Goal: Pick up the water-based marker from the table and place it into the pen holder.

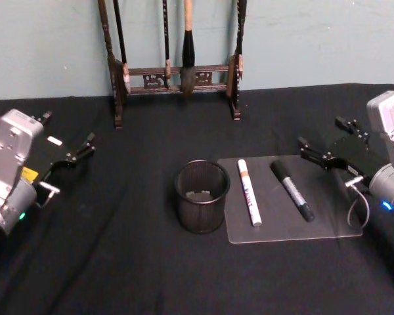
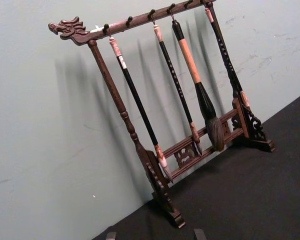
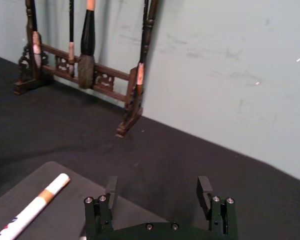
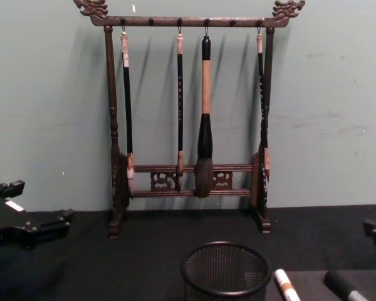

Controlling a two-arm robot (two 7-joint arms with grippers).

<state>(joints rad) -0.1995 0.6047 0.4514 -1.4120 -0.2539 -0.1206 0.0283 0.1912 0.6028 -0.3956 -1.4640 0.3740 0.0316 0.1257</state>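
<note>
Pick-up not begun. My left gripper (image 1: 69, 128), at 9 o'clock of the pen holder (image 1: 200, 218), and right gripper (image 1: 319, 131) both hover, fingers apart. At the holder's 3 o'clock, a white marker (image 1: 249, 192) and black marker (image 1: 292, 190) lie on a clear mat (image 1: 328, 223); I cannot tell which is water-based. Next, I judge: lower the right gripper astride one barrel.

Head cam: we look forward and down over the table (image 1: 118, 275), with the pen holder (image 1: 201, 200) mid-frame and the brush rack (image 1: 117, 92) at the far edge; chest cam sits low, so we face that rack head-on and catch the holder's top at the lower edge. Left wrist cam gives us rack and wall (image 2: 40, 150) close and tilted, right wrist cam looks over the right gripper (image 3: 158, 185) at the rack from the right; all four share the rack.
</note>
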